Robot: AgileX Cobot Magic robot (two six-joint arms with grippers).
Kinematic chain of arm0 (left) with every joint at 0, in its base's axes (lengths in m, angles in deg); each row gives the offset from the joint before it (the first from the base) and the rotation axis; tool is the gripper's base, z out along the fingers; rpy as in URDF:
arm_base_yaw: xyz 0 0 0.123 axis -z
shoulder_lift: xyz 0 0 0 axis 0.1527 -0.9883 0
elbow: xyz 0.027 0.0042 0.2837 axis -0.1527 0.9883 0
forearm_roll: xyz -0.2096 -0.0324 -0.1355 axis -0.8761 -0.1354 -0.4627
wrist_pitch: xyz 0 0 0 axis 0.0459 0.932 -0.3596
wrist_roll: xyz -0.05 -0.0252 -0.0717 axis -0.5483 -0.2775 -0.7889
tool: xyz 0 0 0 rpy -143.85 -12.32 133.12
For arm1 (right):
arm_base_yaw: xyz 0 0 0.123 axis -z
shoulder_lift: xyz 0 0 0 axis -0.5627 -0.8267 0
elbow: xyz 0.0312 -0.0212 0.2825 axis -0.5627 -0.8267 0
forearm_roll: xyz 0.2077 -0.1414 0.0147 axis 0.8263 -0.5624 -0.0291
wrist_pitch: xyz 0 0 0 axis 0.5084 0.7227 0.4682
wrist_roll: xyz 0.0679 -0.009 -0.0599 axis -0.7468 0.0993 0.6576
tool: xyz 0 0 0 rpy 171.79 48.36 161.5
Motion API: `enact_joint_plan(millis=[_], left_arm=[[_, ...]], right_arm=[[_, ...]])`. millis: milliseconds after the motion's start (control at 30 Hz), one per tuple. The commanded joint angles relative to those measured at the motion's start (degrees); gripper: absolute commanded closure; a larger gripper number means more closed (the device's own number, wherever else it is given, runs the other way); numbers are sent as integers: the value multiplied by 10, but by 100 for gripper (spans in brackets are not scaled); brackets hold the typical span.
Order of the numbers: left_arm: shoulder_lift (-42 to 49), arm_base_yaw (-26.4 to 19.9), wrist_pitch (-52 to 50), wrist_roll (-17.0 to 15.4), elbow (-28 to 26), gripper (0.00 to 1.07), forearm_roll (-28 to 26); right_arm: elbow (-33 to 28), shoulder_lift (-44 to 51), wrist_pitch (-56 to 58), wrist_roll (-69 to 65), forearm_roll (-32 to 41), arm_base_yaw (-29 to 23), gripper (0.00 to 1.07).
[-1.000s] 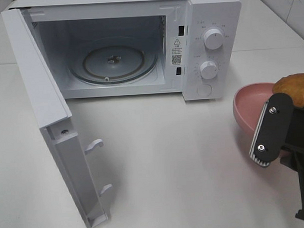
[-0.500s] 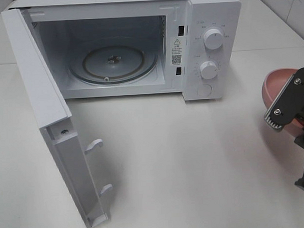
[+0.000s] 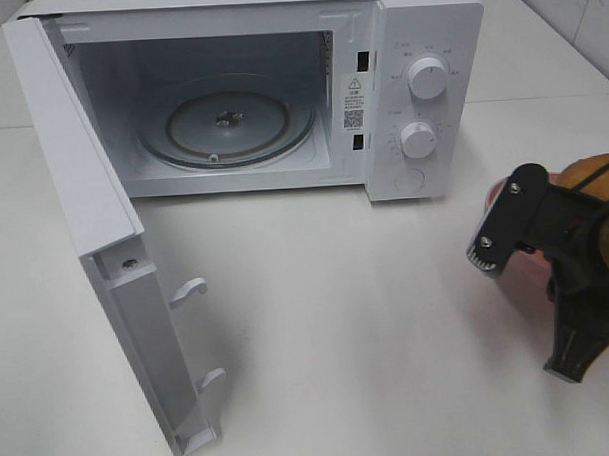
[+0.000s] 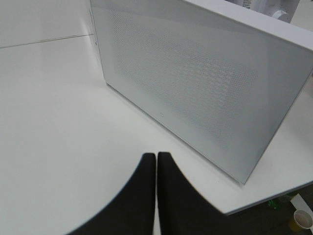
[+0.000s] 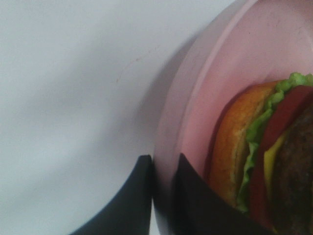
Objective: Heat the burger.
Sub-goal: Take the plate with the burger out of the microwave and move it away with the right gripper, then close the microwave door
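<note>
Right wrist view: our right gripper [image 5: 164,196] pinches the plate [image 5: 205,98] rim; tilted, the burger [image 5: 269,156] could slide off before the microwave [image 3: 280,89].

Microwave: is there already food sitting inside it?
No, the microwave stands with its door wide open and only the bare glass tray shows inside.

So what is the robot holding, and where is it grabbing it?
The right claw pinches the rim of the pink plate with the burger on it. The left claw holds nothing.
</note>
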Motion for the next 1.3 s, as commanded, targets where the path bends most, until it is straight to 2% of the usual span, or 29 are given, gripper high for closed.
enact_joint_plan(millis=[33,133,200,300,533,600,667,700,733,767,800,833,867,900,1000,1300], left_arm=[[10,0,-5,1,2,106,-3],[10,0,-5,1,2,106,-3],[10,0,-5,1,2,106,-3],[10,0,-5,1,2,106,-3],[10,0,-5,1,2,106,-3],[10,0,-5,1,2,106,-3],[10,0,-5,1,2,106,-3],[10,0,-5,1,2,106,-3],[10,0,-5,1,2,106,-3],[10,0,-5,1,2,106,-3],[10,0,-5,1,2,106,-3],[10,0,-5,1,2,106,-3],[10,0,-5,1,2,106,-3],[10,0,-5,1,2,106,-3],[10,0,-5,1,2,106,-3],[10,0,-5,1,2,106,-3]], right_arm=[[48,-62,9,-9,-38,3,106],[53,-77,10,-14,-38,3,106],[67,-125,8,-53,-57,3,105],[72,-150,9,-105,-87,3,105],[73,-162,-1,-174,-113,3,101],[73,-160,-4,-190,-112,3,98],[73,-160,-5,-211,-108,3,88],[73,-160,-5,-211,-108,3,88],[73,-160,-5,-219,-106,3,79],[73,-160,-5,-219,-106,3,79],[73,-160,-5,-220,-105,3,73],[73,-160,-5,-221,-97,3,64],[73,-160,-5,-221,-97,3,64],[73,-160,-5,-221,-88,3,55],[73,-157,-5,-218,-74,1,49],[73,-106,-11,-184,-10,1,48]])
